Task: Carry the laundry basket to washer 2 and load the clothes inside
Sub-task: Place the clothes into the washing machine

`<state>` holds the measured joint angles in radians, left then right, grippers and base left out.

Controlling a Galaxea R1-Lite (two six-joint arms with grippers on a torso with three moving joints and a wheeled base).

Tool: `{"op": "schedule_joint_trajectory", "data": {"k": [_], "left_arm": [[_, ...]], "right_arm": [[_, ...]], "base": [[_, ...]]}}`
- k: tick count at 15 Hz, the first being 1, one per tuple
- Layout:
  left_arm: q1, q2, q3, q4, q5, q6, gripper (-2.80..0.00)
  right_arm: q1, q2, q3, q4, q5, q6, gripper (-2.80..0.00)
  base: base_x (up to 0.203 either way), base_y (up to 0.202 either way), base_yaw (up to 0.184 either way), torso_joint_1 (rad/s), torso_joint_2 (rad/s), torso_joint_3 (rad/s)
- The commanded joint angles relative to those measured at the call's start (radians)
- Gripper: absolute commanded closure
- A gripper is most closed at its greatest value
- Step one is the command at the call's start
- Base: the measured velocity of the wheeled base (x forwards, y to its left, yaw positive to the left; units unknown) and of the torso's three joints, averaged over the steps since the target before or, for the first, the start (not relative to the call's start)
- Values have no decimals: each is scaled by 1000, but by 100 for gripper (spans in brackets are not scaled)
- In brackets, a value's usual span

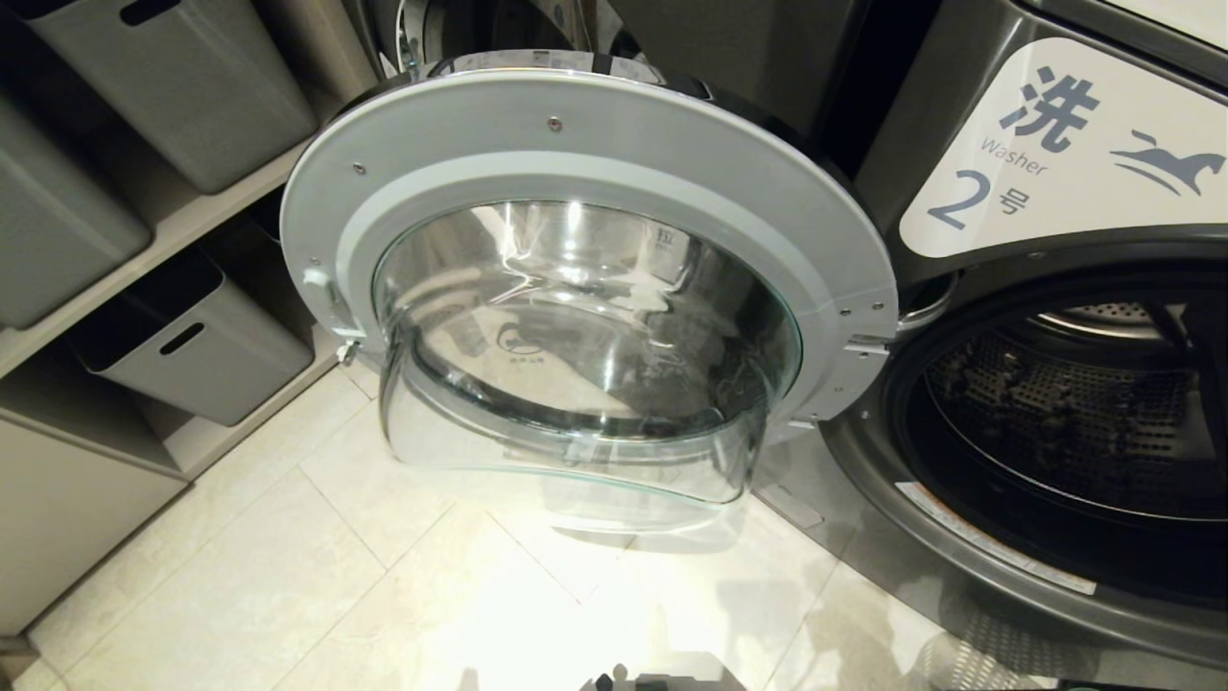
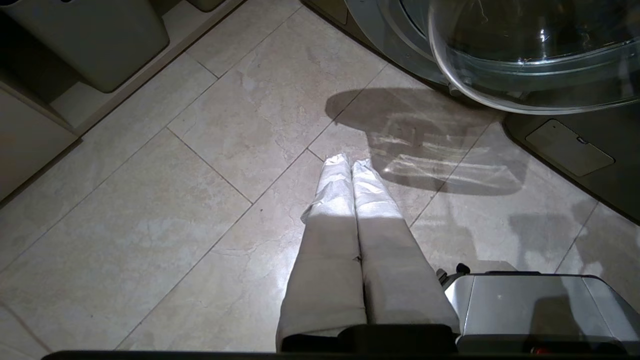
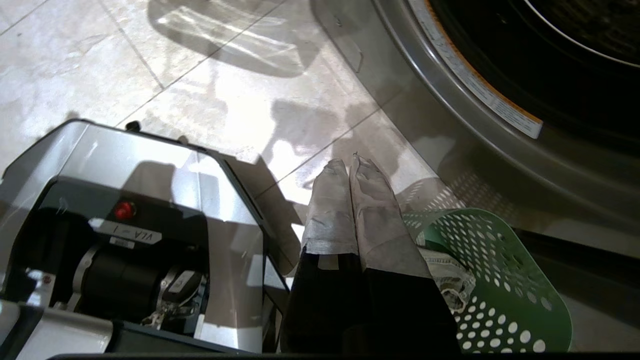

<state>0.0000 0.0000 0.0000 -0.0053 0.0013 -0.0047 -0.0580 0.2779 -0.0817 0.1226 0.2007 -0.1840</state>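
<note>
The laundry basket (image 3: 492, 280) stands on the floor in front of washer 2 (image 1: 1046, 422), close to its lower front, and I see it only in my right wrist view. It is green with many small holes in the walls. Inside it lie the clothes (image 3: 450, 280), a small crumpled piece of grey fabric near the basket's wall; most of it is hidden behind my fingers.

My right gripper (image 3: 348, 167) hangs above the floor just beside the basket, with the two wrapped fingers pressed together and nothing between them. It does not touch the basket or the clothes.

Washer 2 is open. Its round door (image 1: 585, 297) is swung out wide to the left of the opening, and the domed glass looks toward me. The dark drum (image 1: 1065, 413) with its perforated metal wall shows in the opening on the right. Above it is the white label (image 1: 1065, 154) with the number 2 and a horse logo.

My left gripper (image 2: 350, 162) hangs over the pale floor tiles (image 2: 210, 175), below the open door, with fingers also pressed together and holding nothing. My silver base (image 3: 150, 200) is between both arms. On the left, grey storage bins (image 1: 192, 345) sit on low shelves.
</note>
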Motion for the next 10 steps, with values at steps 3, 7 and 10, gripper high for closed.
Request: {"op": "schedule_joint_trajectory", "data": {"k": [3, 7, 10], "left_arm": [[0, 0, 2, -1, 0, -1, 0], [0, 0, 2, -1, 0, -1, 0], [0, 0, 2, -1, 0, -1, 0]], "right_arm": [[104, -28, -3, 2, -32, -9, 0], [90, -74, 3, 4, -60, -23, 0], [70, -204, 23, 13, -117, -25, 0]], "base": [[0, 0, 0, 0, 0, 0], [0, 0, 0, 0, 0, 0], [0, 0, 0, 0, 0, 0]]}}
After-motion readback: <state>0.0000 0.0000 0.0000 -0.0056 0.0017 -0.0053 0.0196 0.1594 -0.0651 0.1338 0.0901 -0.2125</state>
